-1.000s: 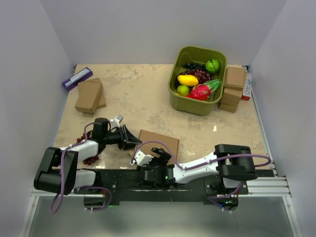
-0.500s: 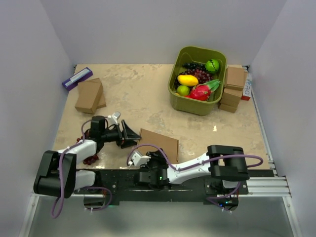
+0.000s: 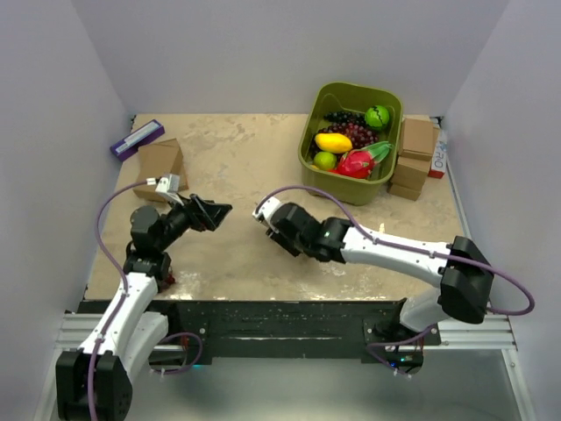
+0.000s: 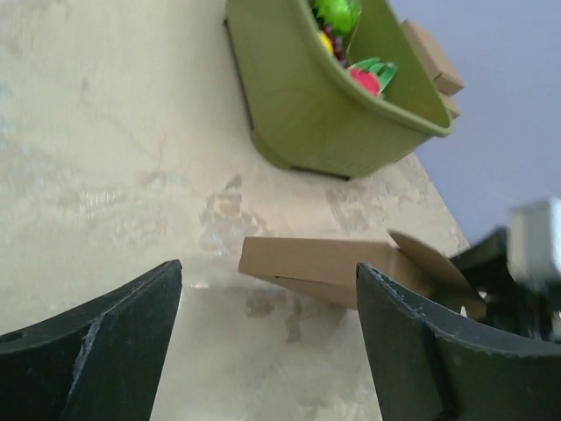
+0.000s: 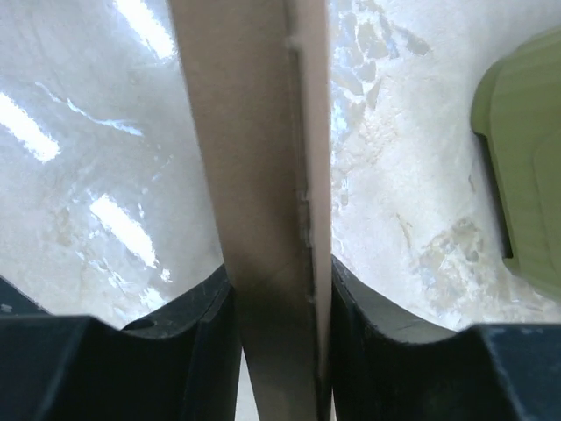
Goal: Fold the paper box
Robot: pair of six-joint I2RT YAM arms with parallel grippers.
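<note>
The paper box (image 5: pixel 254 132), thin brown cardboard, is seen edge-on between the fingers of my right gripper (image 5: pixel 276 289), which is shut on it. In the left wrist view the paper box (image 4: pixel 316 263) hangs tilted just above the tabletop, one flap sticking up at its right end, where the right gripper holds it. In the top view the right gripper (image 3: pixel 276 230) is over the table's middle and the box is hidden under it. My left gripper (image 3: pixel 217 215) is open, a little left of the box and touching nothing; in its own view the left gripper (image 4: pixel 267 285) frames the box from a distance.
A green bin (image 3: pixel 344 191) of fruit stands at the back right, with stacked small brown boxes (image 3: pixel 416 156) beside it. More small boxes (image 3: pixel 158 167) and a purple item (image 3: pixel 137 139) lie at the back left. Dark red grapes (image 3: pixel 165 279) lie by the left arm.
The right gripper shut on the box and carried it from the near edge up toward the table's middle. The left gripper opened, let go of the box and rose toward the far wall.
</note>
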